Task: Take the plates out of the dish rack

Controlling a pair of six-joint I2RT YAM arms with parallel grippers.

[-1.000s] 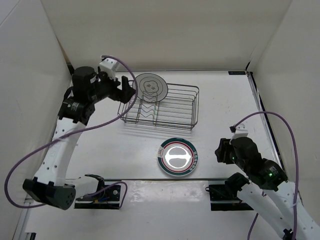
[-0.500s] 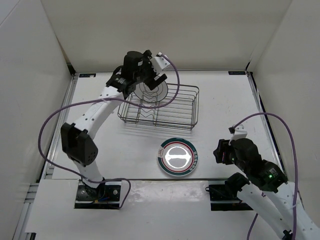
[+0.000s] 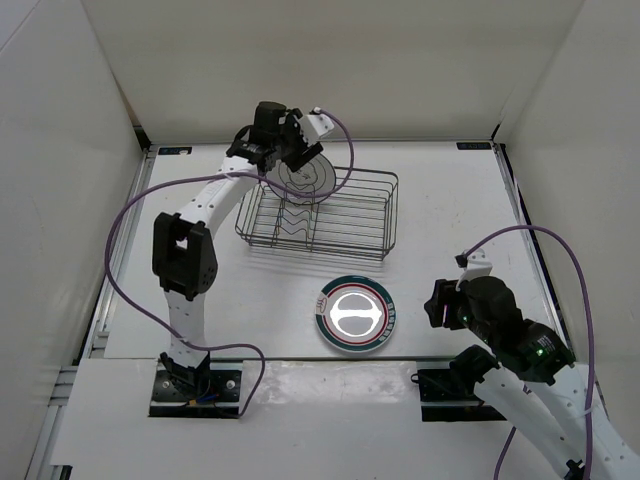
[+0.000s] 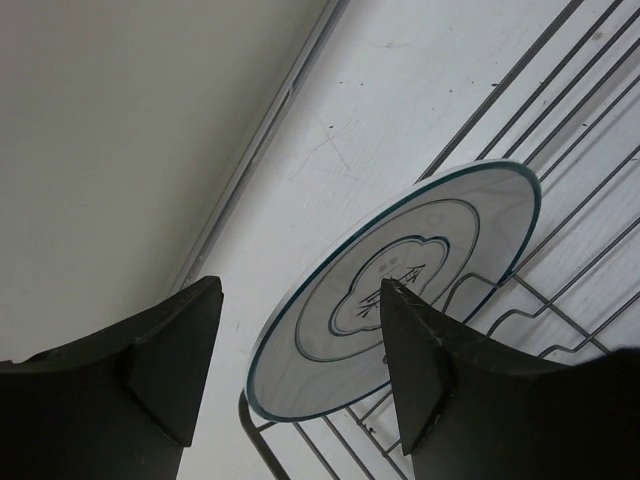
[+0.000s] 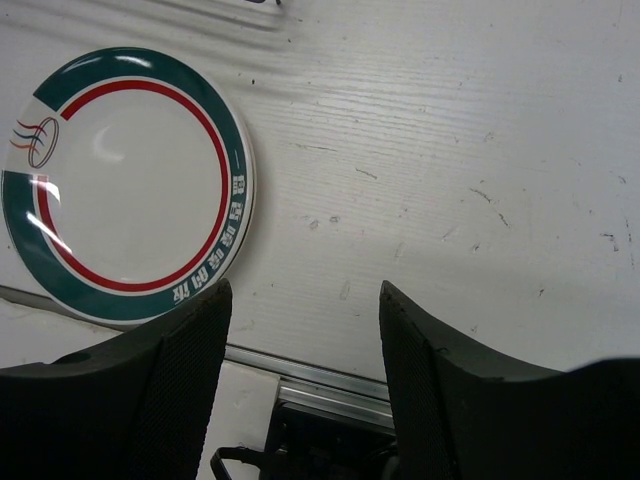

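Right gripper [image 5: 302, 295] sits nearest, at the front right of the table, its two black fingers [image 5: 170, 380] spread wide with nothing between them. The inner faces are finely pebbled like rubber matting, and scuffed white table [image 3: 460, 220] shows in the gap, with the table's metal edge and a black part below it.

Just to its left the teal-rimmed plate [image 5: 130, 190] lies flat on the table, outside the rack. It is round and glossy, with a broad dark teal band, a thin red ring inside that, pale lettering on the band and a bare white centre that catches the light.

Further back stands the dish rack [image 3: 355, 215], a rectangular basket of thin grey wire with straight rails along the sides and wavy upright dividers inside. Its right part holds nothing. At its left end the grey plate [image 4: 400, 290] stands on edge, leaning. It is smooth and pale, with a thin dark line at the rim and a lobed, cloud-like outline in the middle.

Farthest back, the left gripper [image 4: 300, 285] reaches over that end of the rack. Its matte black fingers [image 4: 170, 350] stand apart, with the grey plate's upper edge showing in the gap between them. Whether either finger touches the rim cannot be told.
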